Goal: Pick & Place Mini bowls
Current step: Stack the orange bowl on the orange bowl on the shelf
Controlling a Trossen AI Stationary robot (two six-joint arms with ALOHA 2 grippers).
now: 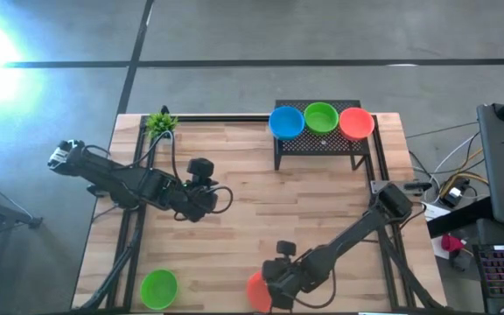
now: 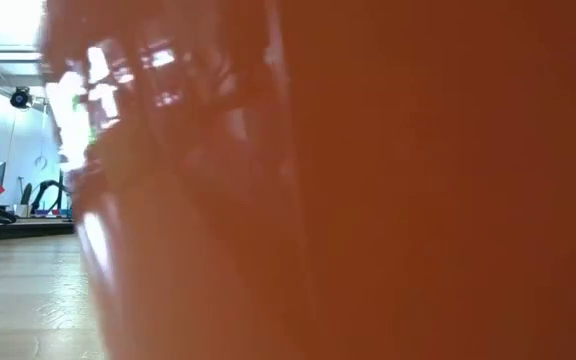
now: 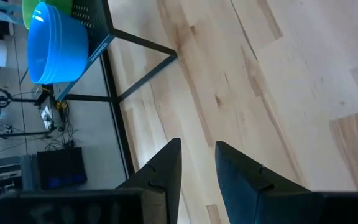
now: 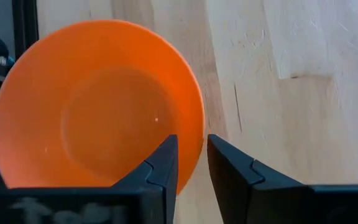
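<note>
An orange-red mini bowl [image 1: 255, 292] sits at the table's near edge, mouth up; it fills the low view [image 2: 388, 180] and shows in the right wrist view [image 4: 92, 106]. My right gripper [image 1: 274, 287] [image 4: 192, 142] is part open at its rim. A green mini bowl [image 1: 158, 287] rests mouth up near the near-left corner. Blue [image 1: 287, 122] [image 3: 58, 46], green [image 1: 320, 116] and orange-red [image 1: 355, 122] bowls stand on a black mesh stand [image 1: 322, 145] at the far edge. My left gripper [image 1: 210, 201] [image 3: 197, 146] hovers over bare wood left of centre, narrowly open, touching nothing. My right gripper is at the orange-red bowl's rim [image 4: 199, 134], not yet holding it, on the side toward the table's right. One finger [image 4: 163, 165] is inside the bowl and the other [image 4: 232, 171] outside. The fingers come from above, slanting from the right. The bowl is not lifted.
A small leafy green plant [image 1: 160, 122] stands at the far-left corner. The stand's black legs [image 3: 145, 68] reach the table near the far edge. Bare wood [image 1: 261, 219] lies between the two arms. The near table edge is right beside the orange-red bowl.
</note>
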